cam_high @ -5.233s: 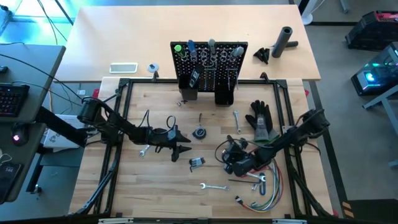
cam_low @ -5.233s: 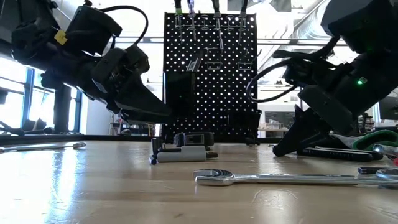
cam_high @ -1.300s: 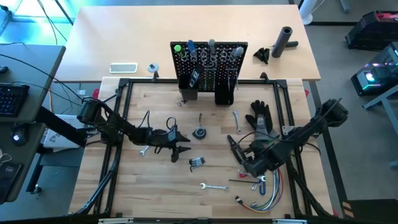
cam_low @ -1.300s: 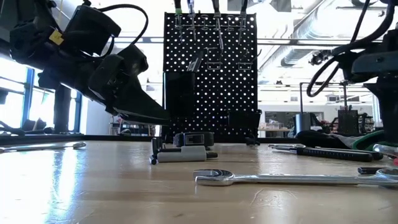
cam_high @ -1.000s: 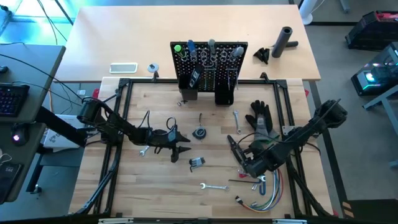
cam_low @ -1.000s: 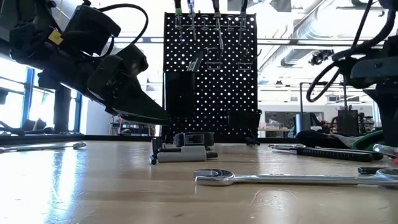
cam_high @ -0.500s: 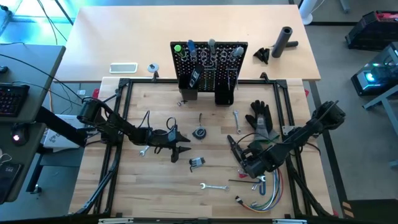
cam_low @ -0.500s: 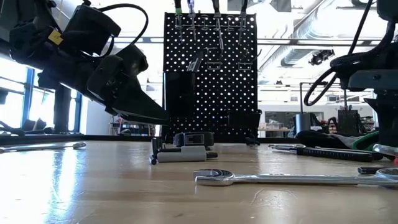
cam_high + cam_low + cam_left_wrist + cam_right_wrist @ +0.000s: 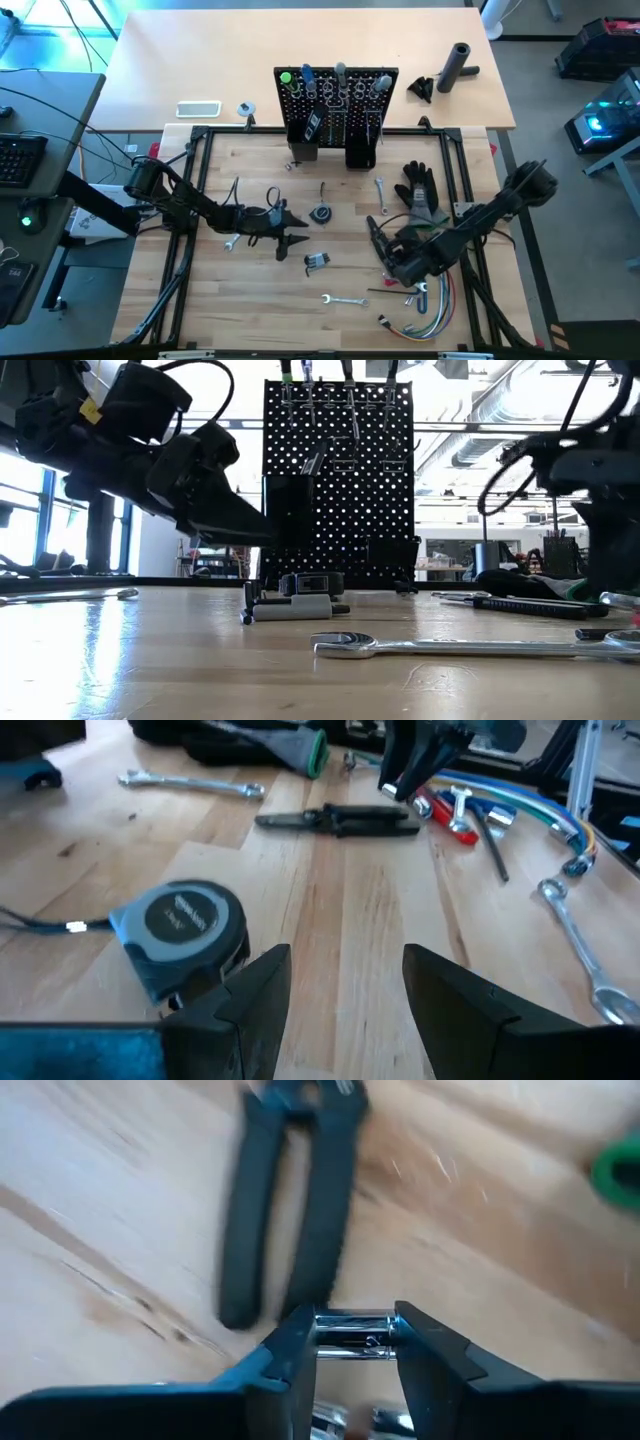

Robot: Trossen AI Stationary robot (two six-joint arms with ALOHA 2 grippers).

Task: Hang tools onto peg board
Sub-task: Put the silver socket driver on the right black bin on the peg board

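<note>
— Where is your right tool (image 9: 355,1330) in this shot?
— In front of the peg board (image 9: 336,100), off toward its right end and low over the surface (image 9: 260,290). It pinches a short silver tool (image 9: 350,1342), and black pliers (image 9: 285,1200) lie just beyond it.
— And the left tool (image 9: 345,960)?
— It hangs in front of the peg board's left half with its fingers spread, beside the tape measure (image 9: 185,925).

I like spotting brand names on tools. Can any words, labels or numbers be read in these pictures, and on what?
Tape measure: print on its round grey face, too blurred to read.
Shiny metal tool between the right gripper fingers: small stamped marks, unreadable.
Peg board, wrench: no readable text.
</note>
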